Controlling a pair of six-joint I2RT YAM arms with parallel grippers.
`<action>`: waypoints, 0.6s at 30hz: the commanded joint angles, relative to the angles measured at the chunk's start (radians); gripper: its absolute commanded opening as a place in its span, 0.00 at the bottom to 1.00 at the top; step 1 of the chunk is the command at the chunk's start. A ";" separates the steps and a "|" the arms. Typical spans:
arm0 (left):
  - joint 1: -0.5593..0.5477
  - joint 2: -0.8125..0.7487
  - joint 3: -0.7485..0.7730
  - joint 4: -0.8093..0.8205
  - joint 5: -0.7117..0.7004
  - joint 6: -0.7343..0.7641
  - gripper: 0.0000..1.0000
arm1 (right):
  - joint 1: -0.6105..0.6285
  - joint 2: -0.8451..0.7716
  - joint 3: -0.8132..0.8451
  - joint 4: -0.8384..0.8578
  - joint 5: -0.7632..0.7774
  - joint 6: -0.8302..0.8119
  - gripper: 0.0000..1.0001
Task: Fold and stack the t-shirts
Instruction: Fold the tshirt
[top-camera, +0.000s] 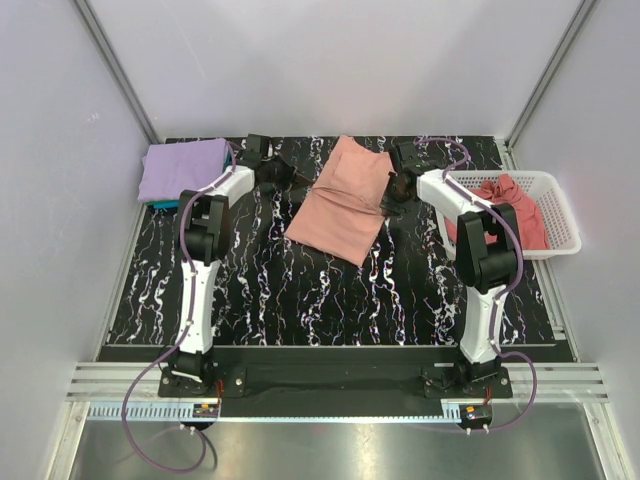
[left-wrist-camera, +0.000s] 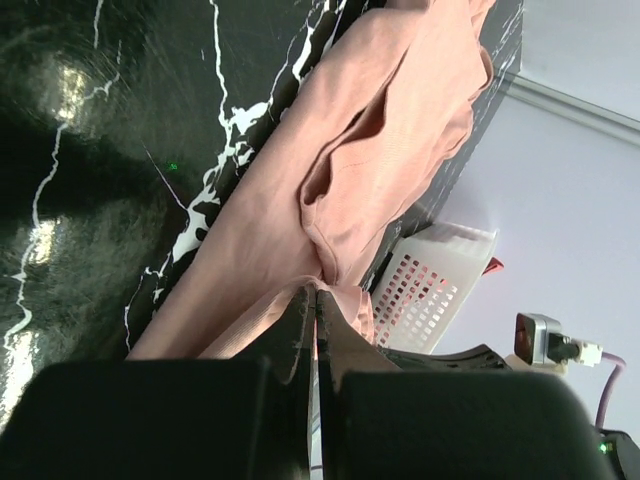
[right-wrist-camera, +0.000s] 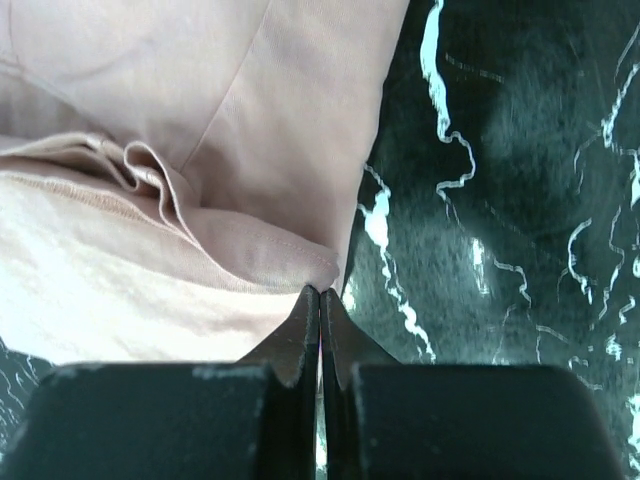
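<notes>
**At table centre: one shirt gripped at both sides, others stacked or in the basket**

At the middle of the far half of the black, white-veined marble table (top-camera: 300, 290) lies a salmon-pink cloth t-shirt (top-camera: 340, 200). It is partly doubled over and sits at a slant.

The left gripper (left-wrist-camera: 316, 295) is at the shirt's left edge. Its jaws are clenched and pink cloth is bunched around the tips, so the cloth is pinched. The right gripper (right-wrist-camera: 320, 295) is at the opposite edge. Its jaws are pressed together just where a folded rim of the same shirt runs into the tips, so it appears to be grasping that rim.

A folded lavender-purple t-shirt (top-camera: 183, 170) rests in the far left corner of the table, on top of a teal t-shirt (top-camera: 160, 204) of which only an edge shows.

A white plastic lattice basket (top-camera: 570, 225) stands at the right edge. It holds a crumpled rose-pink t-shirt (top-camera: 510, 205).
</notes>
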 joint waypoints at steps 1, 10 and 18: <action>0.014 0.007 0.046 0.050 -0.029 -0.008 0.00 | -0.013 0.023 0.067 -0.004 -0.010 -0.027 0.00; 0.018 0.069 0.120 0.074 -0.013 -0.020 0.00 | -0.035 0.078 0.125 -0.018 -0.013 -0.047 0.00; 0.020 0.077 0.131 0.094 0.008 -0.022 0.34 | -0.045 0.133 0.209 -0.050 -0.047 -0.061 0.13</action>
